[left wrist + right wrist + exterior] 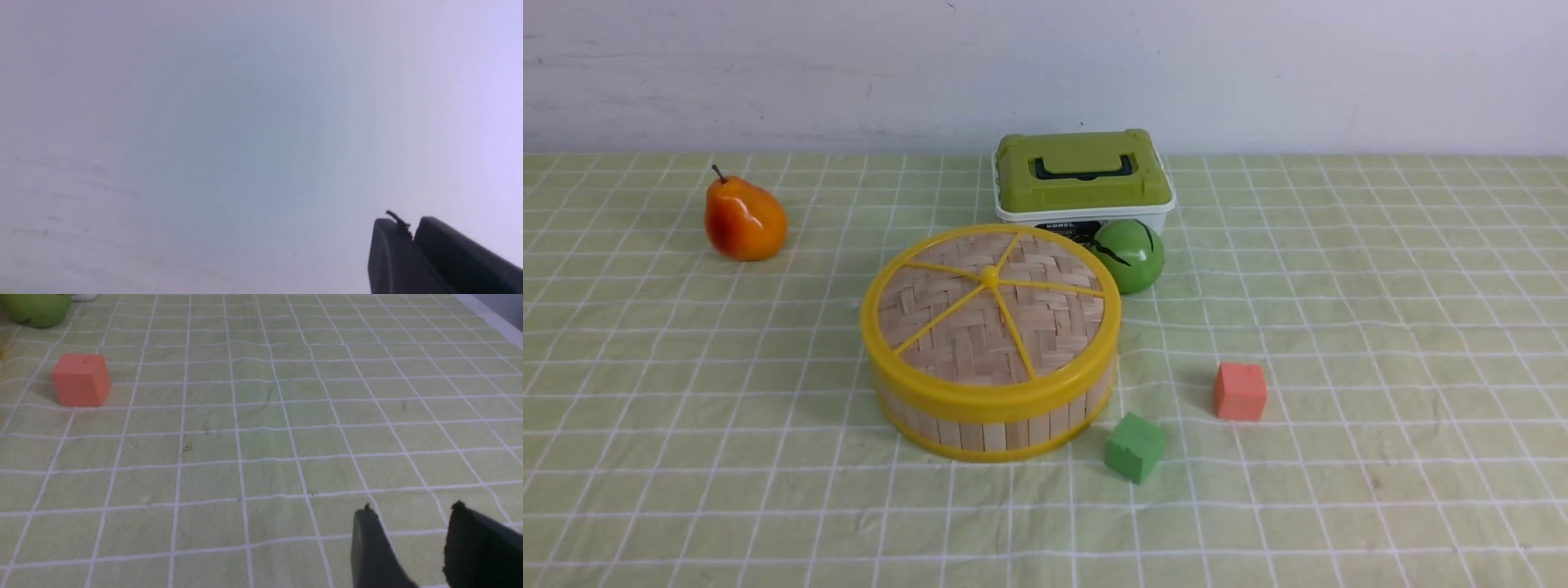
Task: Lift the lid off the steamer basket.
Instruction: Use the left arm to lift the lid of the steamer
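The steamer basket [996, 420], a round tub of bamboo slats with yellow rims, stands in the middle of the table in the front view. The lid [980, 327], woven bamboo with a yellow rim, spokes and central knob, sits on top of it. Neither arm shows in the front view. My left gripper [410, 229] is shut and empty, pointing at a blank grey-white wall. My right gripper [412, 512] is open and empty, low over the checked cloth, to the right of the orange cube [81, 379]. The basket is out of both wrist views.
A box with an olive-green lid [1082, 175] stands behind the basket, a green ball [1129, 256] beside it. An orange pear [743, 219] lies at the far left. A green cube [1135, 446] and the orange cube [1240, 391] lie right of the basket.
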Controlling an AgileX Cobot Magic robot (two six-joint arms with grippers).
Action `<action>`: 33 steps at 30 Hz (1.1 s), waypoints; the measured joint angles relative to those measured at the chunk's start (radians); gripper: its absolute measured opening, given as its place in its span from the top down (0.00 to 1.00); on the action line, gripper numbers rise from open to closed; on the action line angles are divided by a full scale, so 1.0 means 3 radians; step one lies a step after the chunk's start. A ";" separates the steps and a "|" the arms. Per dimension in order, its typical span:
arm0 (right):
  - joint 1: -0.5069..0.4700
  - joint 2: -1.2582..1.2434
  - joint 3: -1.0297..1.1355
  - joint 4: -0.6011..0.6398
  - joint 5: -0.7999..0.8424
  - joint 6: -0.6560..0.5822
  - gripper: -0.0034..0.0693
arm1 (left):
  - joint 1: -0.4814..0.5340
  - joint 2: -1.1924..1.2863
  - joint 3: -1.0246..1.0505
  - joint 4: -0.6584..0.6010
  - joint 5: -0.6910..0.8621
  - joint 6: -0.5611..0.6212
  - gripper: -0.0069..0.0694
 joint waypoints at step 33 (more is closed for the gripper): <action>0.0000 0.0000 0.0000 0.0000 0.0000 0.0000 0.62 | 0.0000 0.3822 -0.3868 -0.0237 0.3823 -0.0136 0.93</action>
